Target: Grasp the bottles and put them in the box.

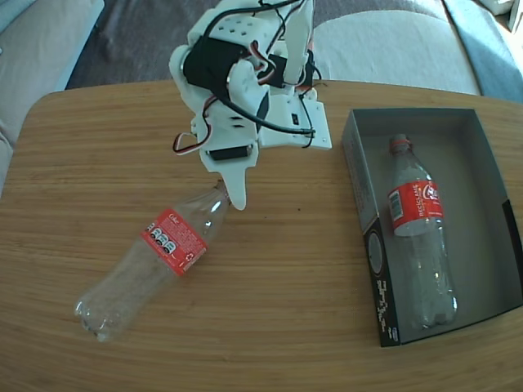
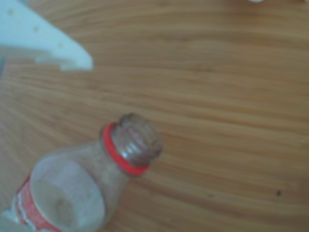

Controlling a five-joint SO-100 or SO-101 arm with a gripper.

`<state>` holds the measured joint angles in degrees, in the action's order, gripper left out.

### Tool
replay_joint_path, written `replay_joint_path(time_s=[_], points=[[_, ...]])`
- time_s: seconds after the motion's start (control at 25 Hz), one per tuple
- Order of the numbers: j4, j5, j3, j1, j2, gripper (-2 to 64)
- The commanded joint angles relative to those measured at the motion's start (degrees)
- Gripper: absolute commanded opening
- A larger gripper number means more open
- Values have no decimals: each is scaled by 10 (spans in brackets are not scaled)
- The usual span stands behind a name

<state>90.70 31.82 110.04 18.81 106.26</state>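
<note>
Wooden table with rounded corners, grey sofa cushions behind it at 12 o'clock in the fixed view; white arm with black servos and looped cables hanging over the upper middle of the tabletop.

One bottle lying on its side on the bare wood, at about 8 o'clock from the table's centre; base toward 8 o'clock, open neck toward 2 o'clock, red label around the middle. No cap on it; red neck ring and threaded mouth plain to see in the wrist view, a bit blurry though.

Gripper pointing down right at that neck; one white pointed finger visible, tip just beside the bottle mouth, maybe touching. Second finger hidden in the fixed view; one white finger plain in the wrist view, off at 10 o'clock from the mouth and clear of it. Jaws wide apart; nothing gripped as far as visible.

Other bottle already lying inside the box at 3 o'clock on the table; neck toward 12 o'clock, base toward 6 o'clock, red label facing up; resting nearer the box's left wall. Box grey inside, black outside with white print.
</note>
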Motion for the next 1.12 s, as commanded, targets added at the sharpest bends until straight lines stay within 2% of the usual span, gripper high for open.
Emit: replay_joint_path(time_s=[0.0, 0.2, 0.72, 0.92, 1.08], points=[[-18, 6, 9, 2, 14, 461], [-48, 78, 36, 12, 14, 461], [-46, 267, 39, 20, 13, 461], [-54, 308, 39, 20, 8, 461], [-86, 305, 39, 26, 4, 461]])
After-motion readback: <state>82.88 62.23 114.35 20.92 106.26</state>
